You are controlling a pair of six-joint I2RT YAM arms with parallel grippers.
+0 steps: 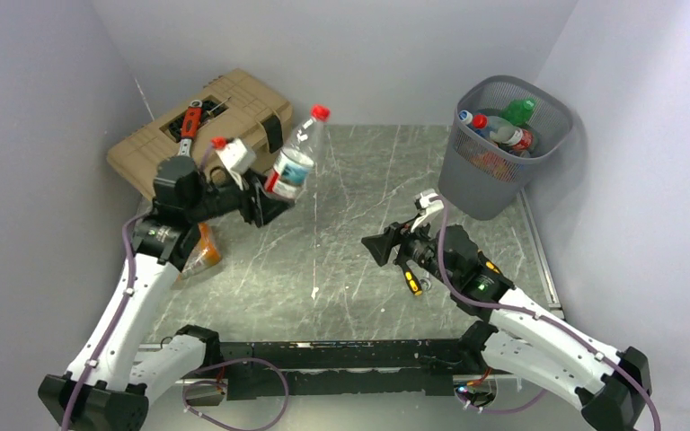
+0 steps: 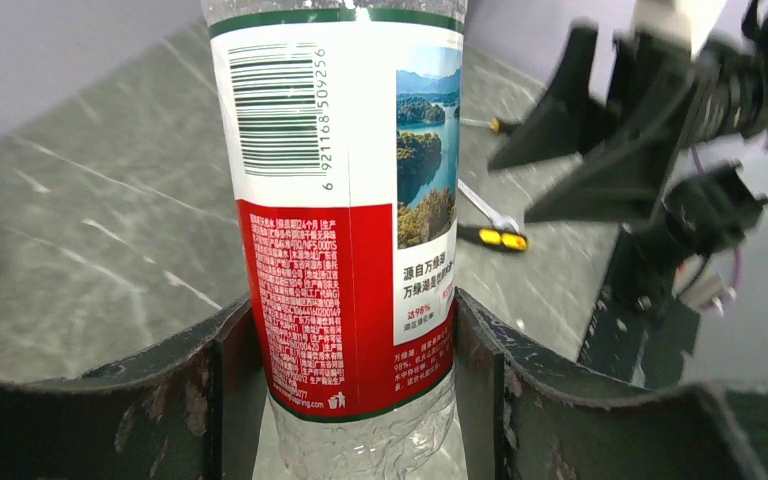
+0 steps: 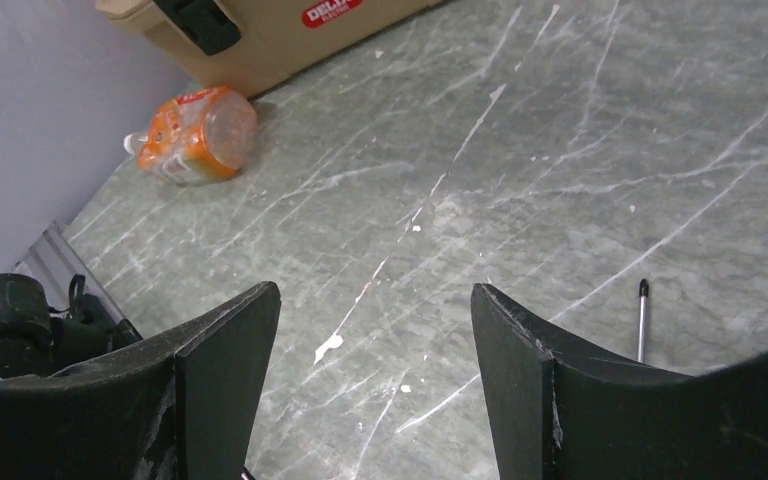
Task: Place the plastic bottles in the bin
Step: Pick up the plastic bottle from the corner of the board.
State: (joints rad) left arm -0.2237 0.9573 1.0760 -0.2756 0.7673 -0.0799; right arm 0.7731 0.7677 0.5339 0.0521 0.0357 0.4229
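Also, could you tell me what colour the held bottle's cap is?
Red cap; top external view shows it best.

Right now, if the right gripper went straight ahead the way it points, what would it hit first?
Probably the grey marbled tabletop: the open right gripper tilts down at bare surface. Beyond lies the orange-labelled plastic bottle beside the tan toolbox; depth is unclear.

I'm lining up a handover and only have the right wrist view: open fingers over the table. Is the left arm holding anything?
Observer: Yes. The left gripper is shut on a clear bottle with a red cap, held tilted.
Operator: Where would it get dropped?
Observer: The bin stands at the far right corner, beyond the right gripper.
Operator: Is it empty?
Observer: No, several bottles lie inside it.
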